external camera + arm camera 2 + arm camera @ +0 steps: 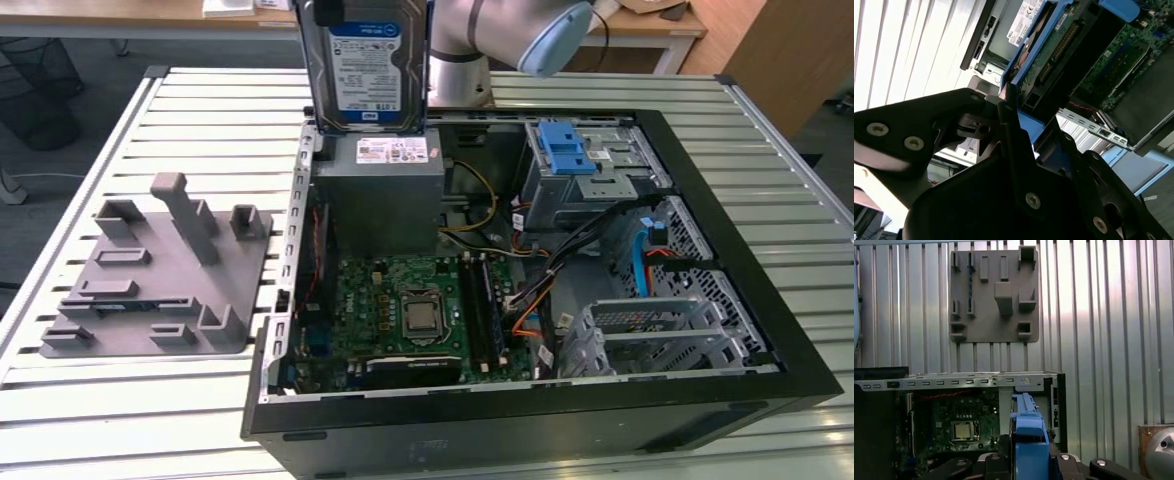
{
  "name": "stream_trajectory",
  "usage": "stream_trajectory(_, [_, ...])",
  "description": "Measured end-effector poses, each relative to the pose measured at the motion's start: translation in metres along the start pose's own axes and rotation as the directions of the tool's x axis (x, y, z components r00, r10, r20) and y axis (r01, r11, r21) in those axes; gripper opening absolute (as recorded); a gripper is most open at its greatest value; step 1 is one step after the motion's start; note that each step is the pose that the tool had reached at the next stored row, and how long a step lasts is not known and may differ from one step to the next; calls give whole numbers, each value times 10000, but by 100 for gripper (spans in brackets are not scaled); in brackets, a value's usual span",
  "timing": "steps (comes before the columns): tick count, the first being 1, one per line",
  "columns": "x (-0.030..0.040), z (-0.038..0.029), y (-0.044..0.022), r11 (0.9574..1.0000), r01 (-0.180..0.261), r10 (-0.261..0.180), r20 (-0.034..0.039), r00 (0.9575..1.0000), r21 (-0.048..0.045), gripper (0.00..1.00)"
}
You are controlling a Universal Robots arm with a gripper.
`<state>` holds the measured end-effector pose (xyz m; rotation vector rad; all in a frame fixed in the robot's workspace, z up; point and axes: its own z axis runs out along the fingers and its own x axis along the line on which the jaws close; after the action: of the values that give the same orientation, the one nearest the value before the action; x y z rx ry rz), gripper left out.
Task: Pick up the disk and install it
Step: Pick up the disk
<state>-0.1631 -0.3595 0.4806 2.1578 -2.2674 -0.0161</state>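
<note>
The gripper [1020, 124] is clamped on the disk [1054, 45], its black fingers [1010, 135] pressing on either side of the blue carrier [1026, 122] that frames the drive. In the first wrist view the gripper [1029, 462] grips the carrier's edge [1029, 437] between its two dark halves. In the exterior view the disk [363, 60] hangs upright with its white-and-blue label facing the camera, and the arm [507, 40] rises just behind it. Its lower edge sits over the stickered end of the grey power supply [380, 200]; whether the two touch cannot be told from that view. Directly below the gripper lies the open black case [534, 415]. Under the held disk, past the power supply, lies the green motherboard [400, 300], with its silver processor [424, 318] bare. Both wrist views show the same board [954, 420] [1124, 65] beneath the gripper. To the side of the gripper, toward the exterior view's right, a metal drive cage [601, 185] with a blue latch [567, 150] stands inside the case. Further below it are more perforated bays [667, 330]. Outside the case, well apart from the gripper on the exterior view's left, a grey fixture [160, 270] with raised blocks and slots rests flat. It lies on the white slatted table [134, 420] that carries everything.
</note>
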Motion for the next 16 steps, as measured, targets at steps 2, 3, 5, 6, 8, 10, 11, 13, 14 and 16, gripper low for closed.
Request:
stream_trajectory(2, [40,0,-10,10000,-1,1,-4,10000,1,36])
stream_trajectory(3, [58,1,-18,10000,0,0,-5,10000,1,36])
stream_trajectory(5, [80,0,-60,10000,0,0,-8,10000,1,36])
stream_trajectory(6, [83,0,-96,10000,-1,1,-8,10000,1,36])
stream_trajectory(8, [85,-1,-185,10000,0,0,-7,10000,1,36])
stream_trajectory(10, [85,-2,-278,10000,-1,1,-7,10000,1,36])
stream_trajectory(11, [85,-2,-323,10000,0,0,-7,10000,1,36])
stream_trajectory(13, [84,-3,-413,10000,-1,1,-7,10000,1,36])
stream_trajectory(14, [84,-3,-458,10000,0,0,-8,10000,1,36])
stream_trajectory(16, [82,-4,-552,10000,-1,1,-7,10000,1,36])
